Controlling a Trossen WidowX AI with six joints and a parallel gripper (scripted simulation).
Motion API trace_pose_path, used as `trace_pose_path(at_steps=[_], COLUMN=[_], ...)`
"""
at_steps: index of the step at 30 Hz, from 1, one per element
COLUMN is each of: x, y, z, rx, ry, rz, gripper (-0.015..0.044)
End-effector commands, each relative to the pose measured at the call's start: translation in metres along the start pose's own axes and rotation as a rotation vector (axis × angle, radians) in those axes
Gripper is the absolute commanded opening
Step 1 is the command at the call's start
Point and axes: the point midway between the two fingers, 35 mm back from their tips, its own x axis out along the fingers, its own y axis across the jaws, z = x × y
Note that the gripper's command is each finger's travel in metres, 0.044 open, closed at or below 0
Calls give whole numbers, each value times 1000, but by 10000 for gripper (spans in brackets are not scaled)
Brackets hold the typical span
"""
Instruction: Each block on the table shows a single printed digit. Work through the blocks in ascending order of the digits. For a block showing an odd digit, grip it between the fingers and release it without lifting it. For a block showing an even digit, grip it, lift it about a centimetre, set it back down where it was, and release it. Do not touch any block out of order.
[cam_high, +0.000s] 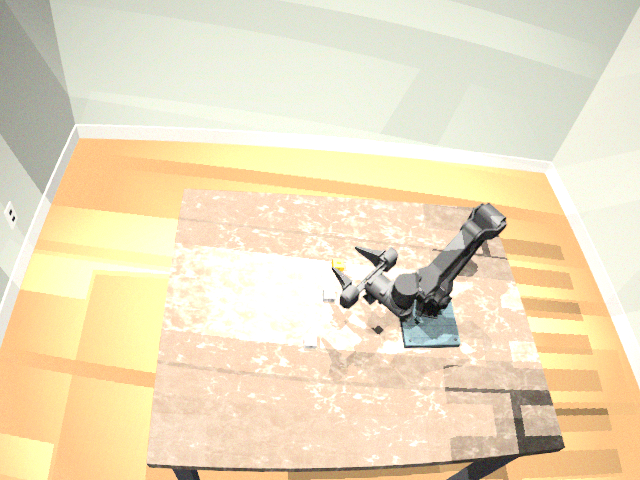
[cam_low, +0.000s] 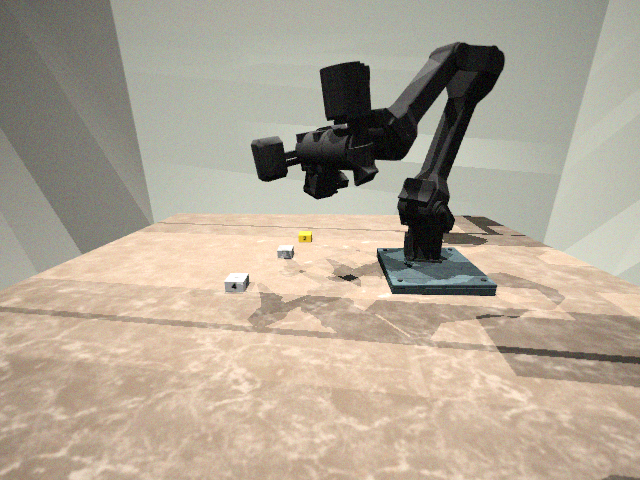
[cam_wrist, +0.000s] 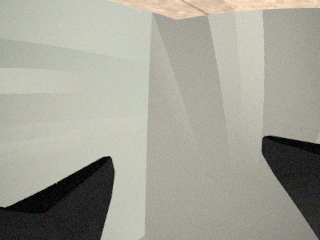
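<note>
Sitting on table (cam_low: 155, 403): two white blocks (cam_low: 236, 282), one yellow (cam_low: 305, 236).

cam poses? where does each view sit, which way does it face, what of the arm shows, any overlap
Top: high above, looking down on the table; whole arm and open gripper show.
Exterior: low at the table's edge, facing the arm's base plate; whole arm shows, raised.
Wrist: on the gripper, aimed at the walls; only the two fingers show.
Shared: top and exterior both catch the yellow block.
</note>
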Motion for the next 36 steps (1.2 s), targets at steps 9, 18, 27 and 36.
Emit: trace_pose_path(at_steps=[9,18,27,36], x=[77,130,130,108], y=[-20,19,70,109], z=[13,58,81,79], rx=[398,969,1475,1872], ry=[-254,-675,-894,-898], rz=[3,366,955,1673], gripper=[400,400,400,400])
